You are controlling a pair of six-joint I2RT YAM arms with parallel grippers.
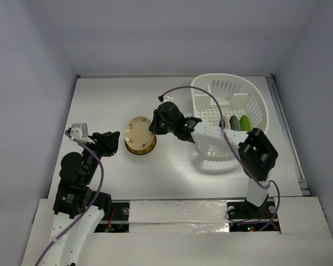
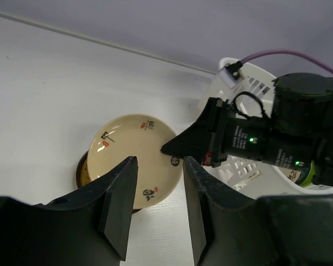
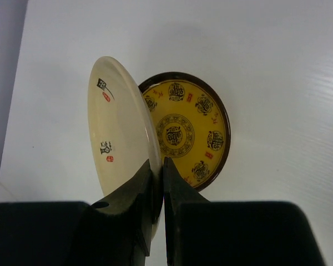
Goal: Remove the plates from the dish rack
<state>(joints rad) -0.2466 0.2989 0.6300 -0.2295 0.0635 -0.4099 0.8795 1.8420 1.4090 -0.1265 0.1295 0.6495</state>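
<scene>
My right gripper [image 1: 155,126] is shut on the rim of the cream speckled plate [image 1: 137,132] and holds it tilted just above the yellow-orange patterned plate [image 1: 142,147], which lies flat on the table. In the right wrist view the fingers [image 3: 158,166] pinch the cream plate's [image 3: 119,133] edge, with the yellow plate [image 3: 186,130] behind it. My left gripper [image 1: 114,142] is open and empty just left of both plates; its view shows the cream plate [image 2: 134,158] beyond its jaws [image 2: 158,205]. The white dish rack [image 1: 254,100] stands at the back right and holds the beige [image 1: 225,121], grey-blue [image 1: 234,123] and lime green [image 1: 245,123] plates upright.
The right arm's forearm [image 1: 211,134] stretches from the rack's front across to the plates. A purple cable [image 1: 200,94] arcs over the rack. Grey walls enclose the table at the back and on both sides.
</scene>
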